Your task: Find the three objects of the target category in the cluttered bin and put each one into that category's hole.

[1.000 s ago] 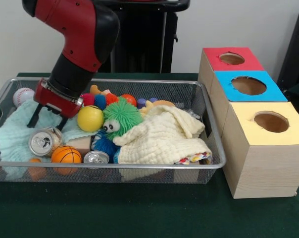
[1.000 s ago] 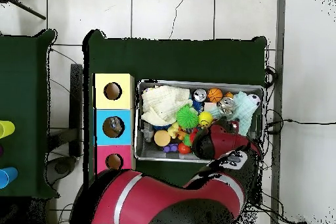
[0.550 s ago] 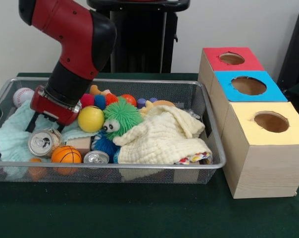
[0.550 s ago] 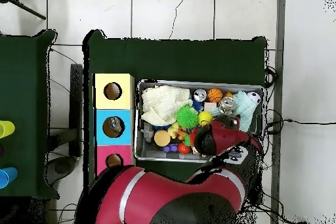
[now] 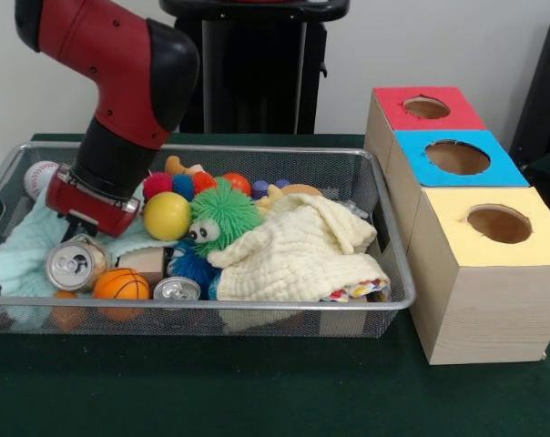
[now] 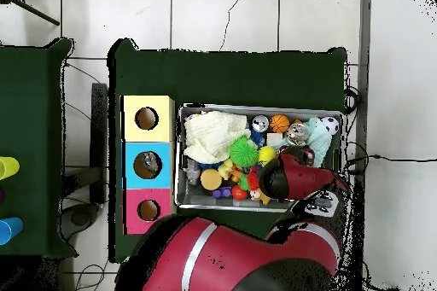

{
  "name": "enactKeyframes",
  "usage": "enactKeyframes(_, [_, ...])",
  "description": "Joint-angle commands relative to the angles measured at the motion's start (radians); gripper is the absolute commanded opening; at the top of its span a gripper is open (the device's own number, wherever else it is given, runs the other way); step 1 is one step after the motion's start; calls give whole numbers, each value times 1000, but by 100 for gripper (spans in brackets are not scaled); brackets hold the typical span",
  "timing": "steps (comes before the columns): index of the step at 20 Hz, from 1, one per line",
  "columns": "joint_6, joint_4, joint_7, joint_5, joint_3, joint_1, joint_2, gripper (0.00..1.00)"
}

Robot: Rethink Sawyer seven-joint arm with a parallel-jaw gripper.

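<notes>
My gripper (image 5: 76,228) is low at the left end of the wire bin (image 5: 257,305), right above and behind a silver can (image 5: 72,262) lying on a mint cloth (image 5: 20,250). Its tips are sunk between the can and the cloth, so its state does not show. A second can (image 5: 177,289) lies at the bin's front next to a small basketball (image 5: 121,283). A yellow ball (image 5: 167,216) and a green spiky toy (image 5: 222,215) sit just right of the gripper. In the overhead view the arm (image 6: 294,175) covers the gripper; the can (image 6: 296,134) shows beside it.
A baseball (image 5: 40,176) lies in the bin's far left corner. A cream cloth (image 5: 302,250) covers the bin's right half. Right of the bin stand red (image 5: 427,107), blue (image 5: 457,157) and yellow (image 5: 499,223) boxes, each with a round hole on top.
The gripper has moved left and down toward the silver can, and its tips have dropped out of sight behind it. The can has shifted slightly left.
</notes>
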Motion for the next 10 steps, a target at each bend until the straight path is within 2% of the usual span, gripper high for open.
enactKeyframes(1, [50, 41, 109, -25, 190, 16, -29, 0])
enactKeyframes(2, [62, 62, 108, -28, 201, 16, -55, 0])
enactKeyframes(3, [105, 100, 98, -34, 245, -2, -105, 0])
enactKeyframes(4, [124, 115, 93, -33, 248, 7, -129, 0])
enactKeyframes(5, [161, 157, 76, -42, 311, -22, -183, 0])
enactKeyframes(7, [203, 191, 77, -25, 338, -16, -234, 0])
enactKeyframes(10, [252, 205, 85, 3, 321, 32, -280, 0])
